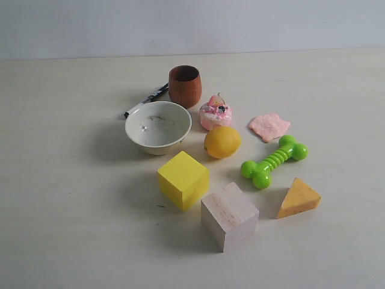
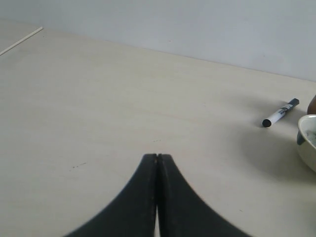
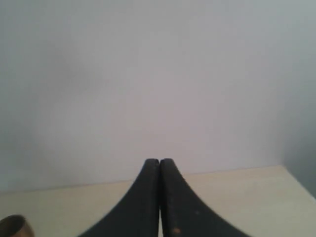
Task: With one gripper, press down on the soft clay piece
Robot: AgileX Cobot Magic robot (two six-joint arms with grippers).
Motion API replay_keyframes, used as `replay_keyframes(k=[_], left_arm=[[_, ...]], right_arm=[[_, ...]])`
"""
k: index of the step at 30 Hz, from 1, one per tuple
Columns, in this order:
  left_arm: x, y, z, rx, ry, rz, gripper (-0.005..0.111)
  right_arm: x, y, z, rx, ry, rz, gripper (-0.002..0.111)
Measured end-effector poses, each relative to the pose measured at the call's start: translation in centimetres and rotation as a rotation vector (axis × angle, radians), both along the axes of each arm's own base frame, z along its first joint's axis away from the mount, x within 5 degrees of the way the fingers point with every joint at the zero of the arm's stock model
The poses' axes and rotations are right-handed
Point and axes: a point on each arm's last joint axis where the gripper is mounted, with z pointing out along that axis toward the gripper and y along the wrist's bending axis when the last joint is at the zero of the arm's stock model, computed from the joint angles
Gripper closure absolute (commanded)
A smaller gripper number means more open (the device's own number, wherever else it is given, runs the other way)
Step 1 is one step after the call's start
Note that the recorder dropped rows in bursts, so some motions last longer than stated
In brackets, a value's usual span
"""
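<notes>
Here's the soft clay piece (image 1: 269,126), flat and ragged-edged on the table (image 1: 72,198), off to the right of the lemon (image 1: 222,142) and a touch farther back, with a clear gap between them and nothing touching it. Just behind the lemon sits the pink-and-white cake-shaped chunk (image 1: 215,112). Left of the lemon is the white bowl (image 1: 158,126), with the brown cup (image 1: 184,85) and a pen (image 1: 146,100) farther back on that side. In front of the lemon, the yellow cube (image 1: 183,179) lies to the left, the wooden cube (image 1: 229,215) nearer the camera, and the green bone toy (image 1: 274,161) and orange wedge (image 1: 298,198) to the right. The left gripper (image 2: 157,157) has its black fingers pressed together on nothing, facing bare tabletop. The right gripper (image 3: 159,160) is likewise closed up and empty, facing the pale wall.
</notes>
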Motion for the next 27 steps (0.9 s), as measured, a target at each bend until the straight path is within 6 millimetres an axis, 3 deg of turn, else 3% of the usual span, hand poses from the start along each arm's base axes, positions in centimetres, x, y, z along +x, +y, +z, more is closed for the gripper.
replay_keyframes(k=[3,7,13,18,27], left_arm=[[0.0,0.0,0.0,0.0,0.0,0.0,0.107],[0.0,0.0,0.0,0.0,0.0,0.0,0.107],[0.0,0.0,0.0,0.0,0.0,0.0,0.107],[0.0,0.0,0.0,0.0,0.0,0.0,0.107],[0.0,0.0,0.0,0.0,0.0,0.0,0.107]], right_arm=[[2.2,1.2,0.7,-0.068,0.078,0.147,0.108],[5.5,3.2,0.2,-0.146,0.186,0.338,0.108],[9.8,4.2,-1.8,-0.085,0.31,0.401,0.108],[10.8,4.5,-1.9,0.047,0.291,0.396,0.108],[11.8,3.8,-0.9,0.134,0.178,0.291,0.108]])
